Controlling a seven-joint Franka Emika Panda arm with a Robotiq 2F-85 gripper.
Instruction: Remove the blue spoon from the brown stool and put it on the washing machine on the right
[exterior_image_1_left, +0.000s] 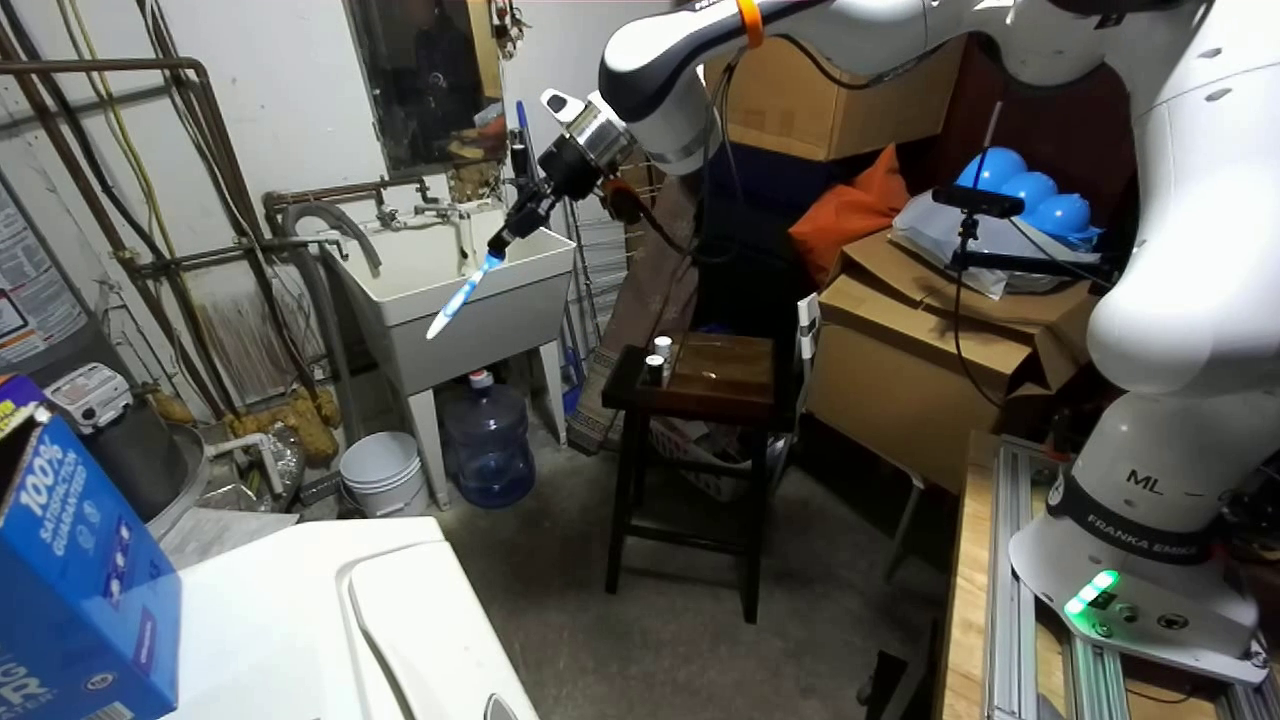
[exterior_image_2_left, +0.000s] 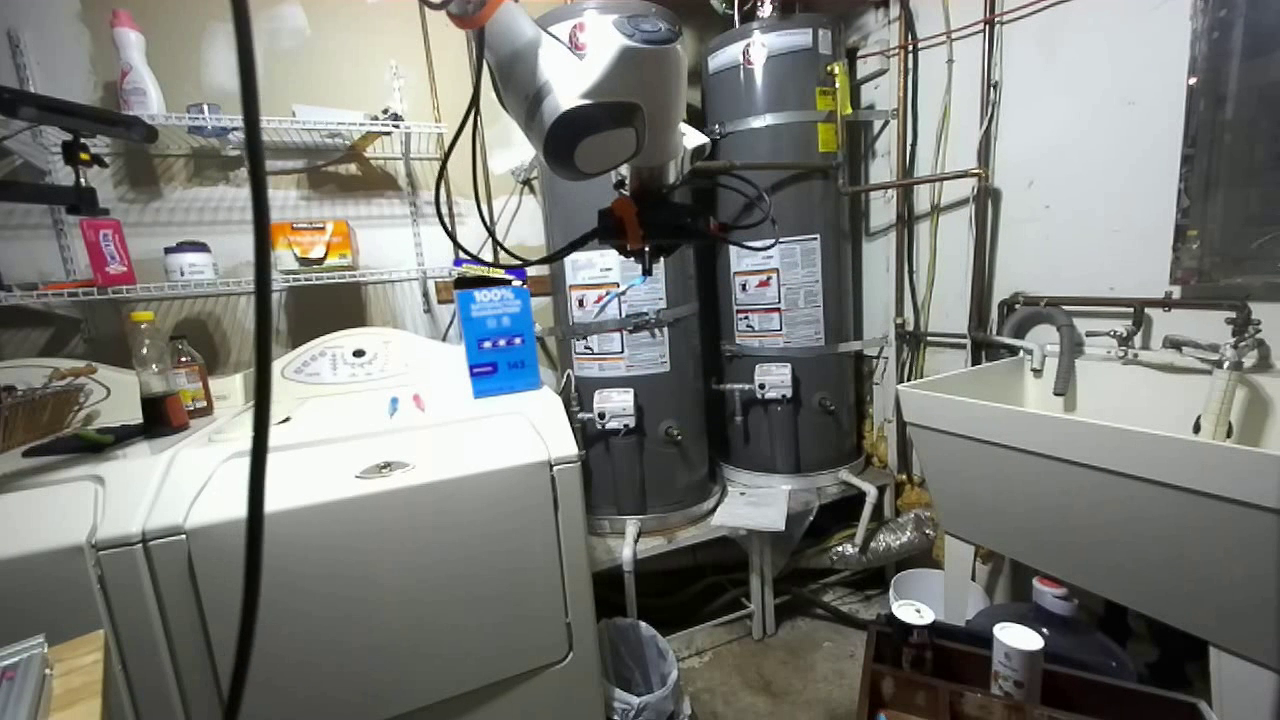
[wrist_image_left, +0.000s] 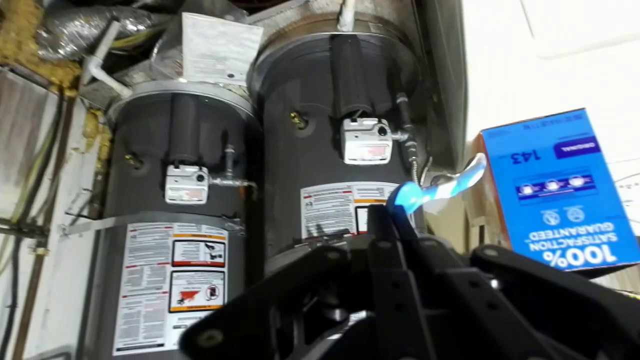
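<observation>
The gripper clamps one end of the spoon, high beside the washer; the free end slants down toward it, so the carry likely runs that way.

On the blue box, “100% SATISFACTION GUARANTEED”, “ORIGINAL” and “143” are printed. Well apart from the box, the arm's base is marked “FRANKA EMIKA”, with “ML” above. On the label of the water heater farther from the box, a red barred circle is shown; the fine print cannot be read.
</observation>
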